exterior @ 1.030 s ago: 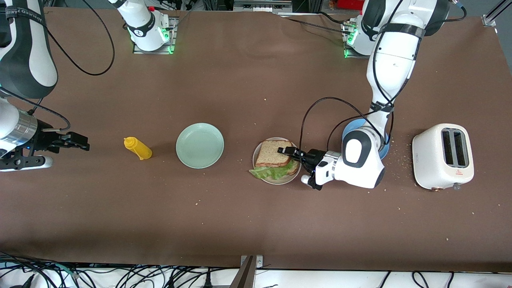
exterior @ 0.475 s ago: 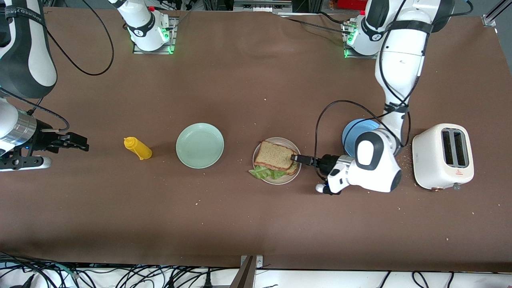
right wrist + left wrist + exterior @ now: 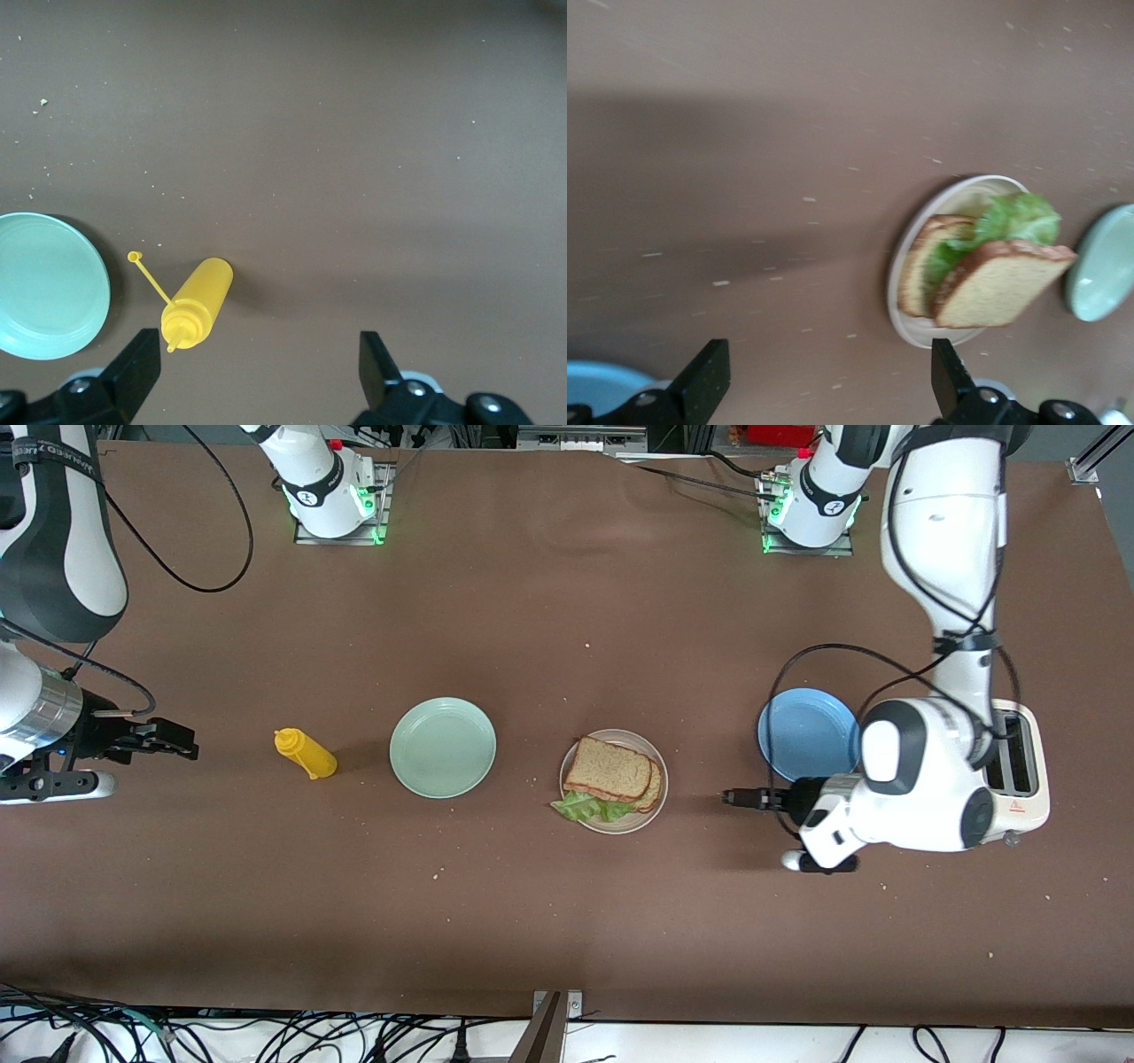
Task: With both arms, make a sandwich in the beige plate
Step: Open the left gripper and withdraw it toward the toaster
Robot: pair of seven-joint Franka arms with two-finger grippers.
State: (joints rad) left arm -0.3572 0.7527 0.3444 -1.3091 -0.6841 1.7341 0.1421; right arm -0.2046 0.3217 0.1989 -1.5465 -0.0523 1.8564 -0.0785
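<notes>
Sandwich (image 3: 611, 781) is sitting assembled on beige plate (image 3: 656, 808); my left end effector (image 3: 742, 798) and right end effector (image 3: 168, 740) are hanging spread, empty.

The left gripper (image 3: 728, 797) is pulling away from the sandwich (image 3: 611, 779), jaws now spread. The top slice is lying released on the beige plate (image 3: 654, 808).
</notes>
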